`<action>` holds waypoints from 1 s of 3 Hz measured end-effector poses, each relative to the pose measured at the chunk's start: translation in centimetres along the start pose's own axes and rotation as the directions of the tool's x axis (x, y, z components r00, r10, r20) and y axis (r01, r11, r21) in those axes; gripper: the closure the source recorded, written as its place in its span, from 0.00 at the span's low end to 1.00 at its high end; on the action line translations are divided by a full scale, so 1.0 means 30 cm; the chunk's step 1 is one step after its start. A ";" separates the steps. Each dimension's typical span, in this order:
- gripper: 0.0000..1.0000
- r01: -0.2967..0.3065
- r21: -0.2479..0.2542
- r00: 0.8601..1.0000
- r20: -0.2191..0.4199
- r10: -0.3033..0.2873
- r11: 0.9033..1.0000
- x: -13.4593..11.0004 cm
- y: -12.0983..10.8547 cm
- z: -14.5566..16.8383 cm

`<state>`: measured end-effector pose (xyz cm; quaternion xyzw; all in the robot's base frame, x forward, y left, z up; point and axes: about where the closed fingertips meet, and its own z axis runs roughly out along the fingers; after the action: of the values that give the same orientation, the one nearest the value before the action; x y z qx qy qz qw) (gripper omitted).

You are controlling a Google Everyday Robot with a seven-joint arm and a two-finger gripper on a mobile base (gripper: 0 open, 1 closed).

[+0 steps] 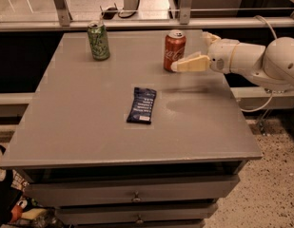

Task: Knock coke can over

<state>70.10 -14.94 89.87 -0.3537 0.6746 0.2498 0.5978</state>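
Observation:
The coke can (174, 50), red with white script and a silver top, stands upright at the far right of the grey table (89, 127). My gripper (191, 52) comes in from the right on a white arm (260, 61), level with the can. Its near cream finger (190, 63) points left and its tip reaches the can's lower right side. The far finger (210, 37) shows behind it, apart from the near one, so the gripper is open and holds nothing.
A green patterned can (98, 40) stands upright at the far left of the table. A dark blue snack packet (142, 105) lies flat near the middle. A railing (137, 25) runs behind the table. Drawers (132, 194) are below the front edge.

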 end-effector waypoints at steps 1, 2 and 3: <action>0.00 -0.010 -0.008 1.000 0.013 0.010 1.000 0.016 0.000 0.032; 0.00 -0.019 -0.025 0.999 0.034 0.020 1.000 0.024 0.007 0.072; 0.02 -0.024 -0.046 0.998 0.065 0.027 0.999 0.023 0.016 0.121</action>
<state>71.99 -12.00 88.56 -0.3502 0.6533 0.2842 0.6081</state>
